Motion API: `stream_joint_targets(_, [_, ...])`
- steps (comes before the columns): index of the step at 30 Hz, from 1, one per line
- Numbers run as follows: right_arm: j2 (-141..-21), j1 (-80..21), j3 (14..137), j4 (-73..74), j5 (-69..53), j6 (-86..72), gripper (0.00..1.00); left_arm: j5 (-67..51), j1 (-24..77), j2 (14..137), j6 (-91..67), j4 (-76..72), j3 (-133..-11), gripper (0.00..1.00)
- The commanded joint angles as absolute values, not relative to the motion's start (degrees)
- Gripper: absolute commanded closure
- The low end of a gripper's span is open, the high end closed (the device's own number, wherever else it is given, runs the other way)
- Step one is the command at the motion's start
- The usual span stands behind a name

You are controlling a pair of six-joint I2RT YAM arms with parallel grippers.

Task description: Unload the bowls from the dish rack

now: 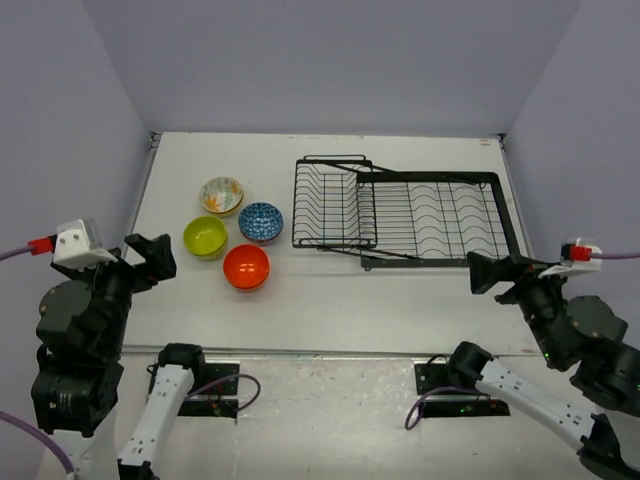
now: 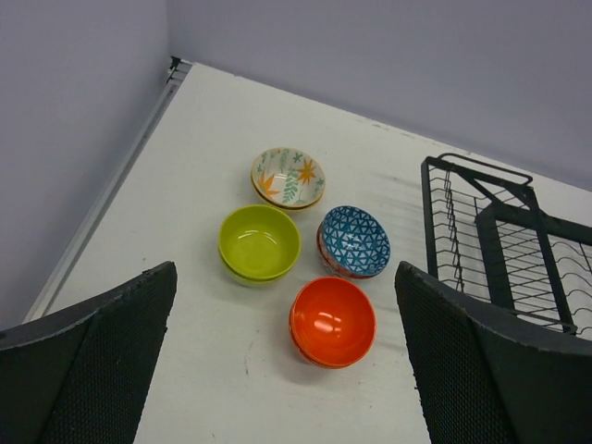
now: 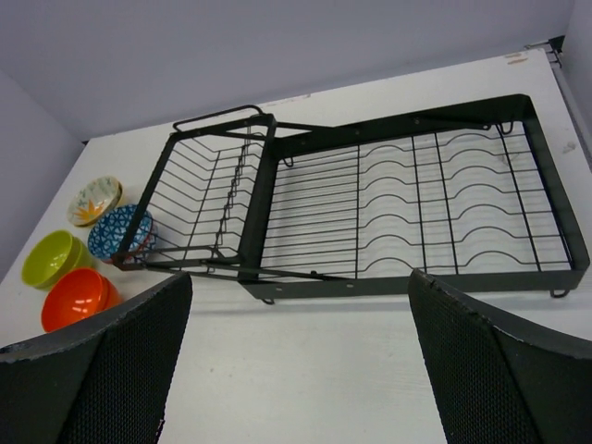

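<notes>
Top external, bowls near spread left claw, seemingly not touching

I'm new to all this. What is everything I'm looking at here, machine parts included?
floral bowl: one, cream with leaf print, farthest back of the bowls
blue-patterned bowl: one, blue and white, closest to the rack
lime green bowl: one, plain, left of the blue one
orange bowl: one, plain, nearest the arms
dish rack: one, black wire, right of the bowls, nothing in it
table: one, white
left end effector: one, black, open, near left edge
right end effector: one, black, open, near right
</notes>
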State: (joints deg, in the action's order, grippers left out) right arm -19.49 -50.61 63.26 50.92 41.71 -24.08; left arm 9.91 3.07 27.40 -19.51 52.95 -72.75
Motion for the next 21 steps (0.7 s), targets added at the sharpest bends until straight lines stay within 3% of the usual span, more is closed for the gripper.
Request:
stream_joint_targets(1, [-14.8, -50.4, 61.3, 55.5, 44.4, -22.0, 0.01, 13.8, 5.5, 23.7, -16.7, 59.1, -70.1, 0.00])
stream_joint_targets(7, [-12.2, -50.4, 59.0, 56.0, 45.3, -21.4, 0.01, 19.8, 7.7, 18.8, -18.6, 59.6, -67.5, 0.00])
stream_joint_targets(21, [-13.4, -50.5, 57.2, 53.4, 47.5, -22.5, 0.01, 21.0, 7.8, 17.9, -18.9, 59.2, -67.3, 0.00])
